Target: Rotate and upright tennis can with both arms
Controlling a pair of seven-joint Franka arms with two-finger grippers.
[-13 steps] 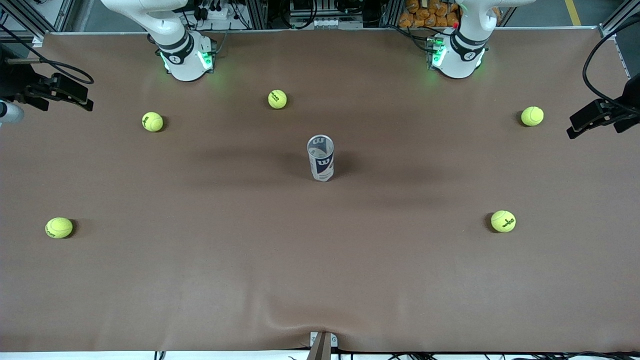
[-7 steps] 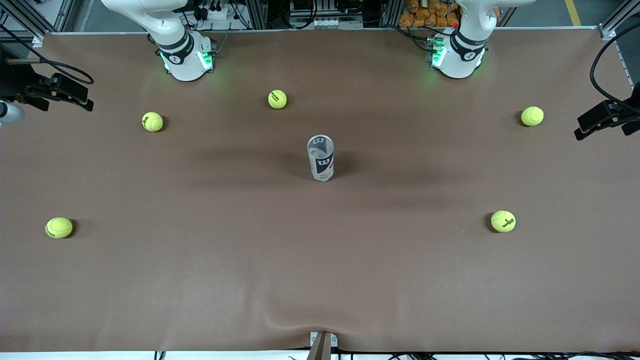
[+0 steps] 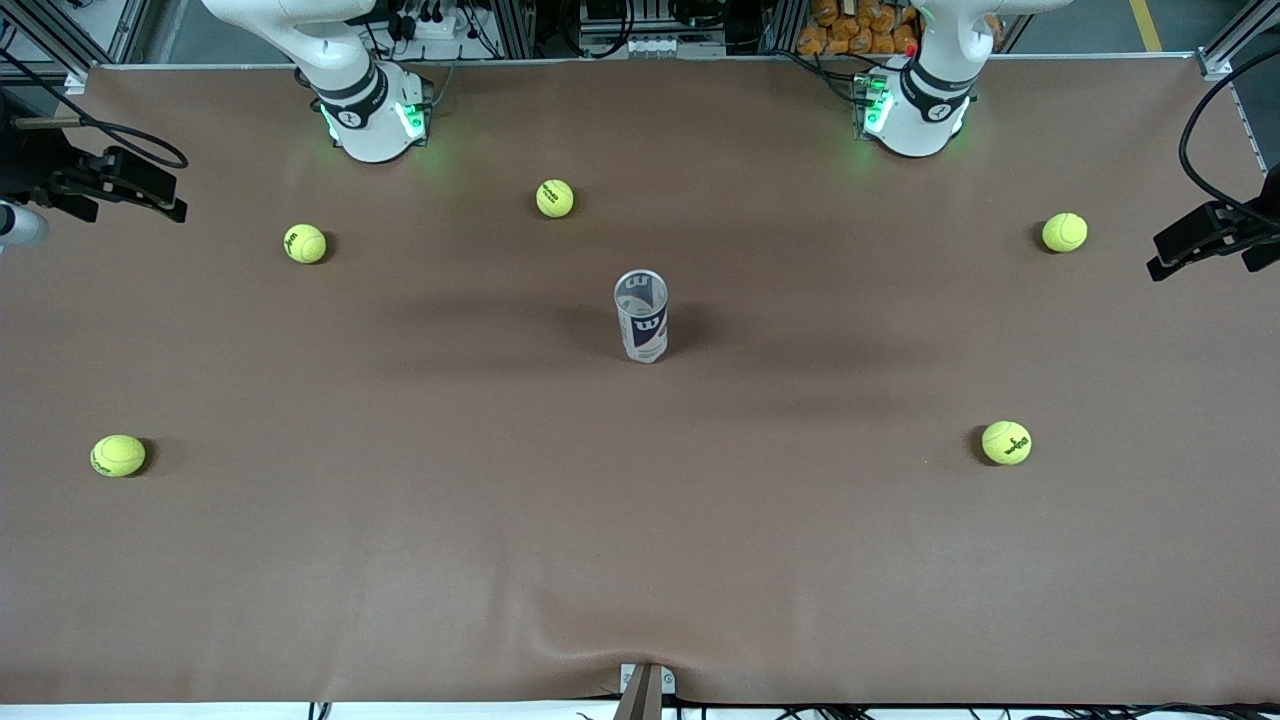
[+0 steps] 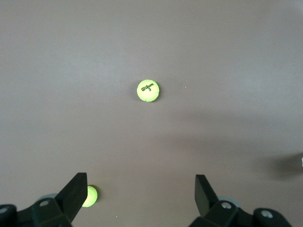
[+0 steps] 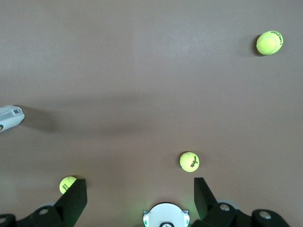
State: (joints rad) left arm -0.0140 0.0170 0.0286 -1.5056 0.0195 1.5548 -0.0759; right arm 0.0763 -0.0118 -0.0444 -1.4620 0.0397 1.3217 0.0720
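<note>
Tennis can (image 3: pixel 641 318): upright mid-tabletop (image 3: pixel 400 560), unmoved; task appears done. Left tool (image 4: pixel 141 190), right tool (image 5: pixel 140 190): agape, empty, left newly withdrawn edgeward.

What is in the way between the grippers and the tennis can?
Nothing visible. The tennis can stands alone mid-table; the tennis balls lie well apart from it. The left gripper and right gripper hang open, high above the table.

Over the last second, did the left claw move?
Yes. In the front view the left claw has pulled away from the tennis ball at the left arm's end, toward the table edge. The tennis can stays put.
</note>
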